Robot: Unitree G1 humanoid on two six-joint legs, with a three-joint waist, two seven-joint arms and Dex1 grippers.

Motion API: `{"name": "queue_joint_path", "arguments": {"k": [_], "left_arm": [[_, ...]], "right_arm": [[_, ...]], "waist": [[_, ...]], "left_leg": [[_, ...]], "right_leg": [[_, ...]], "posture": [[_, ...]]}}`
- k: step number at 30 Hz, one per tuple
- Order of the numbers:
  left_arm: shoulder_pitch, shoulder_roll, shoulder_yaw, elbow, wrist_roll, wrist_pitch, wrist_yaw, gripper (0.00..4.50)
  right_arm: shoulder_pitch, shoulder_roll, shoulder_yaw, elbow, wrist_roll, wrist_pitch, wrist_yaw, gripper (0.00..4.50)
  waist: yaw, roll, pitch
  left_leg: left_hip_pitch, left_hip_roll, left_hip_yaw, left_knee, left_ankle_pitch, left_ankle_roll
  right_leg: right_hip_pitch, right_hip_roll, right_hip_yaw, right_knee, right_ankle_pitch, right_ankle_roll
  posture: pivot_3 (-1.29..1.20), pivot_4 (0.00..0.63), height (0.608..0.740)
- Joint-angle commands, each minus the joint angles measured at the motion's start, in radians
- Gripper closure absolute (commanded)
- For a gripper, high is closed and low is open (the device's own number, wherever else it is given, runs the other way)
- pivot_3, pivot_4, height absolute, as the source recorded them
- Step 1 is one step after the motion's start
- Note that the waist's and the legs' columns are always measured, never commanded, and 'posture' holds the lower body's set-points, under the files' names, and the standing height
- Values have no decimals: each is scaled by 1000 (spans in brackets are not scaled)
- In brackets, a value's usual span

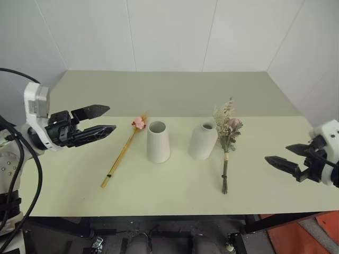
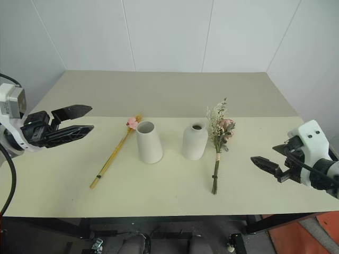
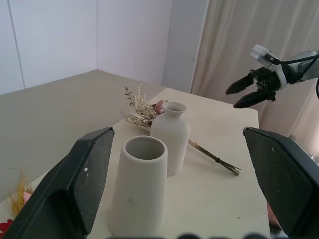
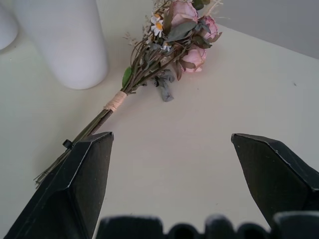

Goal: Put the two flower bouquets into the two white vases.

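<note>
Start of the arrangement task: both bouquets lie flat on the pale bench [image 1: 63, 185] and both vases stand upright and empty between them. The slim straw bundle [image 1: 123, 153] lies just left of the cone vase [image 1: 158, 142], its pink flower near the vase's mouth; the rose bunch [image 1: 226, 145] lies just right of the narrow-necked vase [image 1: 203, 141], its blooms close beside the vase's shoulder. The left hand [image 1: 105, 120] hovers open and empty left of the straw bundle; the right hand [image 1: 278, 161] hangs open and empty, well to the right of the rose bunch. Likely hazards: either hand reaching for a stem so near a vase may knock that vase over; thin flat stems may slip from the fingers; the fuller bunch may jam at the narrow neck
</note>
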Motion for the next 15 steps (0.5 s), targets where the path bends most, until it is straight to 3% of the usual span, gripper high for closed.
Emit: {"name": "queue_joint_path", "arguments": {"k": [1,10,15], "left_arm": [[-5,17,14,-1,7,-29,-11,0],[-2,19,4,13,15,-48,-33,0],[-30,55,-64,10,89,-105,-91,0]], "right_arm": [[-15,-15,-45,-20,19,17,-6,57],[-45,-25,-28,-23,42,64,-24,57],[-207,16,96,0,99,258,-119,57]], "waist": [[0,0,0],[-1,0,0],[-4,0,0]], "left_leg": [[0,0,0,0,0,0],[0,0,0,0,0,0],[0,0,1,0,0,0]], "right_leg": [[0,0,0,0,0,0],[0,0,0,0,0,0],[-1,0,1,0,-1,-3]], "posture": [[0,150,740],[0,150,740],[0,150,740]]}}
